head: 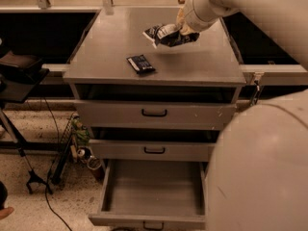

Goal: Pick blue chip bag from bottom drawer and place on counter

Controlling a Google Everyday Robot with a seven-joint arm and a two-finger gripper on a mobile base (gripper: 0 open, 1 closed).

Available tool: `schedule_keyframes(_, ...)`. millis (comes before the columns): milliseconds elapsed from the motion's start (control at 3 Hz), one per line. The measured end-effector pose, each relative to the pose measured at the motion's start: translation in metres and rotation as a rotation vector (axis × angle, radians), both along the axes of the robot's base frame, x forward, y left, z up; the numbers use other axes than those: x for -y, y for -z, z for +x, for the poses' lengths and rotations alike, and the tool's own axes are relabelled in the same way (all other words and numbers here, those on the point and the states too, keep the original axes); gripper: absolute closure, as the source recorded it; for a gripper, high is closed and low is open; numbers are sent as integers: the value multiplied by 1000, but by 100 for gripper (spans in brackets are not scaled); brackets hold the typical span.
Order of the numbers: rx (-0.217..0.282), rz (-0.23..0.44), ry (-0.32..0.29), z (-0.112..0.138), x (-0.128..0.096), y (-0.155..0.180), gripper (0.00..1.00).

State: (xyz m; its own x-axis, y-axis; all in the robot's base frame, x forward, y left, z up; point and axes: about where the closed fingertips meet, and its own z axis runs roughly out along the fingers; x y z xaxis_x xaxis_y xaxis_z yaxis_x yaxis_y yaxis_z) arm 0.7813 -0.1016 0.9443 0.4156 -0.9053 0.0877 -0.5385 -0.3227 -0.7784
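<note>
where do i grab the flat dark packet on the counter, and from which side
Pinch the flat packet across its narrower width, coming straight down: it lies flat on the counter, so its sides offer little. The claw hangs over the counter's back right, starting to release the blue chip bag.

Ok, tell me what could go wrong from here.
The gripper holds the bag by one end, apparently above the counter; released there, it might tumble or slide. The packet lies close by toward the front; a low sweep could knock it off. The bottom drawer stands open, so anything falling off the front could land inside.
</note>
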Motion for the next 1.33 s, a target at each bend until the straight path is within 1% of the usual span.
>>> schedule_keyframes(333, -34, 1, 4, 4, -2, 19, 62)
schedule_keyframes(667, -32, 17, -16, -3, -3, 27, 39)
schedule_keyframes(1000, 5, 21, -52, -21, -2, 24, 15)
schedule_keyframes(1333, 4, 21, -55, -22, -3, 24, 0)
